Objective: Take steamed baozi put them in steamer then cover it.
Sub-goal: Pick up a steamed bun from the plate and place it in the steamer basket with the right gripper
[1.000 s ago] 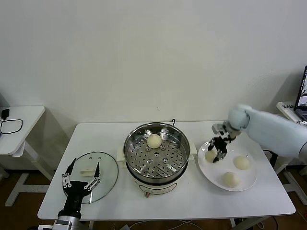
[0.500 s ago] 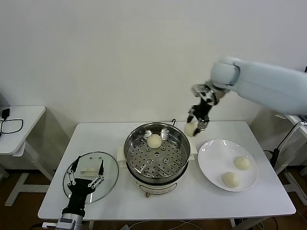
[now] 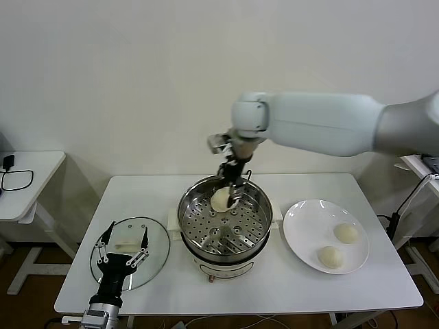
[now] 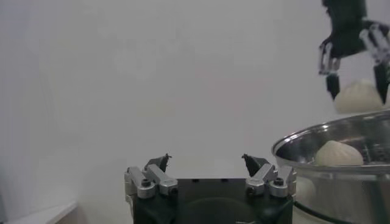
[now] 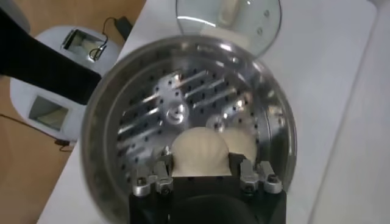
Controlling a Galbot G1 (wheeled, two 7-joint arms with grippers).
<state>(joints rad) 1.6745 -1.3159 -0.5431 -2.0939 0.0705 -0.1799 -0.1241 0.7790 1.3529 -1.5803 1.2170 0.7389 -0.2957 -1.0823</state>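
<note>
The table [image 3: 384,288] is flat, white and matte, and carries the steamer [image 3: 224,226], a shiny round steel pot with a perforated tray on a white base. To its right sits a smooth white plate [image 3: 302,233] with two buns [image 3: 346,233] left on it; to its left lies the lid [image 3: 154,253], clear glass with a metal rim and white handle. I have the right pincer [image 3: 232,186] clamped on a bun [image 5: 198,153], soft, domed and cream-white, over the steamer's far side, just to one side of the bun on the tray [image 4: 338,153]. My worry is that releasing here drops one bun against the other: rounded dough would roll or stick, and crowd the two to come. Squeezing harder could dent it. The left pincer [image 3: 122,255] hangs with its fingers apart over the lid, idle.
</note>
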